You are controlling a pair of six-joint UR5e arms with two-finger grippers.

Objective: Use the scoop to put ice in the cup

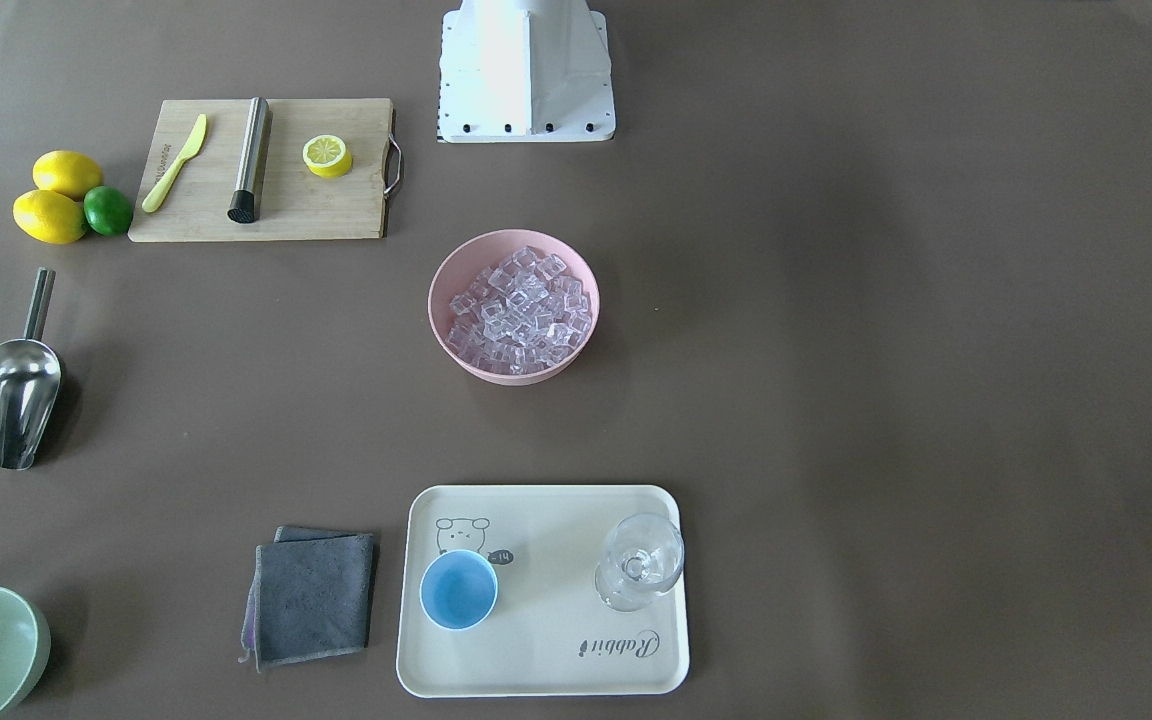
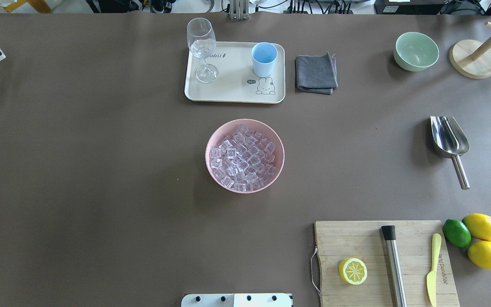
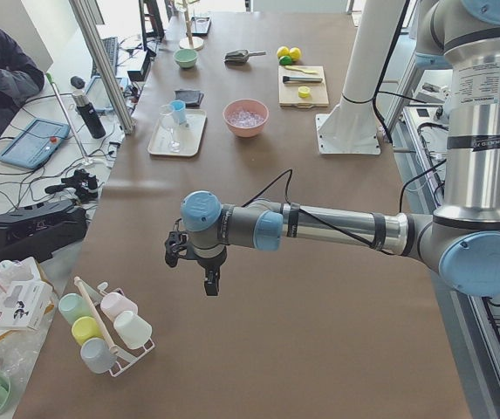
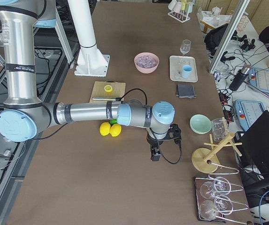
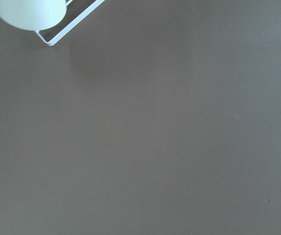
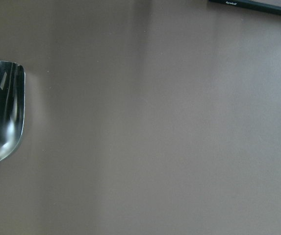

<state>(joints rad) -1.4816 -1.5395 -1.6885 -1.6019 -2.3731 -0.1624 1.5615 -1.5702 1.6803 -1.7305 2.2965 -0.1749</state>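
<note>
The steel scoop (image 1: 16, 395) lies on the brown table, apart from the other things; it also shows in the overhead view (image 2: 449, 136) and at the left edge of the right wrist view (image 6: 0, 112). The ice (image 2: 243, 157) fills a pink bowl (image 2: 211, 140) at mid-table. The light-blue cup (image 2: 264, 59) stands upright on a cream tray (image 2: 228, 91). My left gripper (image 3: 208, 281) hangs over bare table at the left end. My right gripper (image 4: 155, 153) hangs over the table's right end. They show only in the side views, so I cannot tell whether they are open or shut.
A stemmed glass (image 2: 203, 47) stands on the tray. A grey cloth (image 2: 316, 73) and a pale green bowl (image 2: 416, 51) lie to its right. A cutting board (image 2: 382, 264) holds a steel rod, a knife and a half lemon; lemons and a lime (image 2: 456, 233) lie beside it.
</note>
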